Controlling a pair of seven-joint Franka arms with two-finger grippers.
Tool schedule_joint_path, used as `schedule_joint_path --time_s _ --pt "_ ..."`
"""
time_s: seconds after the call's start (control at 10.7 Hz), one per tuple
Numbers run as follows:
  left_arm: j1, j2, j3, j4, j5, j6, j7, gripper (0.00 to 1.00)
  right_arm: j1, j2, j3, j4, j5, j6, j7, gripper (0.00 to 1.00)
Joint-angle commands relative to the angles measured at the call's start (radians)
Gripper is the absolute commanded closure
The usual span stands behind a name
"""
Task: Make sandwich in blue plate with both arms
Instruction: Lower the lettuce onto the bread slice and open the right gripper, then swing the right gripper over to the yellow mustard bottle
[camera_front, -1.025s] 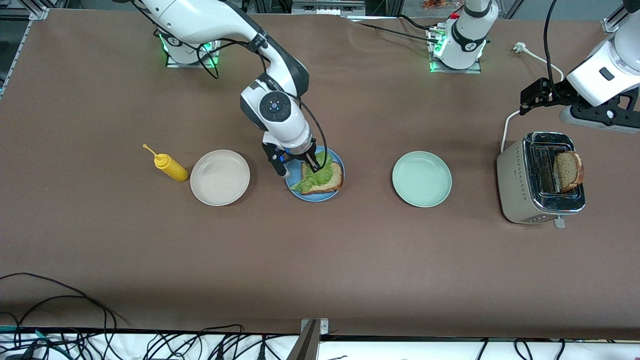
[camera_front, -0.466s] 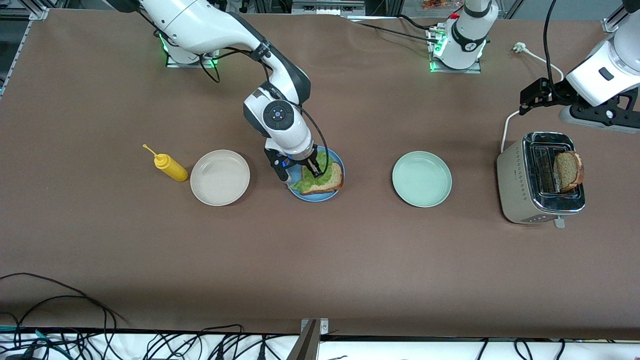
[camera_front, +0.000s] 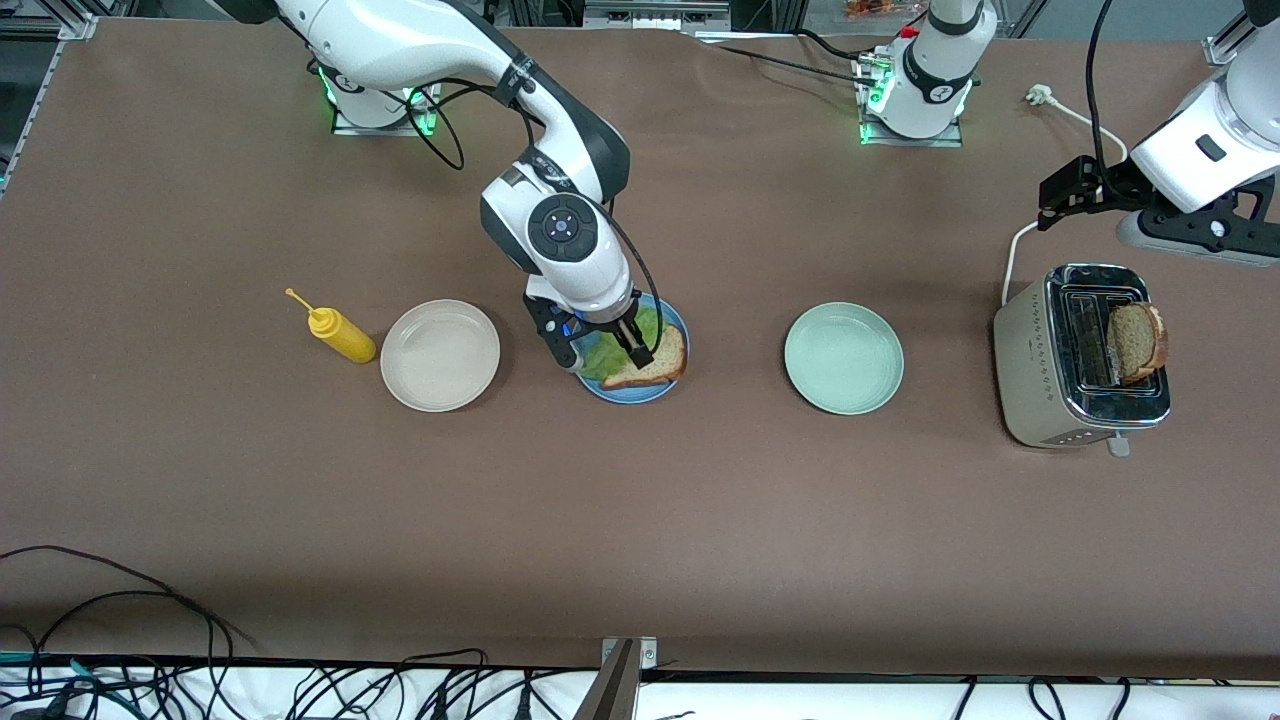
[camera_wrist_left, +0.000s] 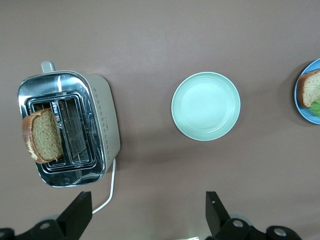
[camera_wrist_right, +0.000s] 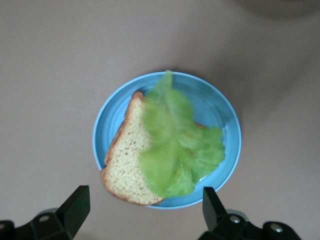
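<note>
The blue plate (camera_front: 630, 394) (camera_wrist_right: 103, 131) lies mid-table. On it rests one slice of brown toast (camera_front: 658, 366) (camera_wrist_right: 126, 165) with a ruffled green lettuce leaf (camera_front: 603, 362) (camera_wrist_right: 175, 145) draped over it and spilling onto the plate. My right gripper (camera_front: 602, 352) (camera_wrist_right: 145, 200) hovers just over the plate, open, with nothing between its fingers. Another toast slice (camera_front: 1136, 340) (camera_wrist_left: 43, 135) stands up out of the silver toaster (camera_front: 1050, 385) (camera_wrist_left: 102, 125) at the left arm's end of the table. My left gripper (camera_front: 1195, 235) (camera_wrist_left: 147, 205) waits open and empty over the table by the toaster's cord.
A pale green plate (camera_front: 843, 358) (camera_wrist_left: 205, 106) lies between the blue plate and the toaster. A beige-white plate (camera_front: 439, 354) and a yellow squeeze bottle (camera_front: 340, 333) sit toward the right arm's end. The toaster's white cord (camera_front: 1010, 262) runs toward the arm bases.
My right gripper has opened and let go of the lettuce, which now lies on the toast, and it has lifted slightly. The left arm has not moved.
</note>
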Motion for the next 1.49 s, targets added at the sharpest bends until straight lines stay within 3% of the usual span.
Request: schedule_joint_path --time_s 0.0,0.19,0.56,0.75,1.3,1.4 --pt "0.004 0.002 0.0 0.013 -0.018 0.002 0.007 0.0 -0.001 0.009 0.001 0.115 -0.005 -0.129 0.016 0.0" --pt "0.002 0.002 0.0 0.011 -0.018 0.002 0.007 0.0 -0.019 0.004 -0.009 0.165 -0.006 -0.21 0.016 0.0" --pt "0.001 0.002 0.0 0.013 -0.018 0.002 0.005 0.0 -0.195 -0.078 -0.013 0.188 -0.015 -0.229 -0.014 0.0" --pt "0.001 0.002 0.0 0.013 -0.018 0.002 0.005 0.0 -0.249 -0.101 -0.023 0.188 -0.032 -0.346 -0.092 0.0" --pt "-0.001 0.002 0.001 0.013 -0.018 0.002 0.005 0.0 -0.277 -0.18 -0.176 0.183 -0.065 -0.485 -0.241 0.0" --pt "-0.001 0.002 0.0 0.013 -0.018 0.002 0.005 0.0 -0.309 -0.213 -0.18 0.133 -0.058 -0.478 -0.293 0.0"
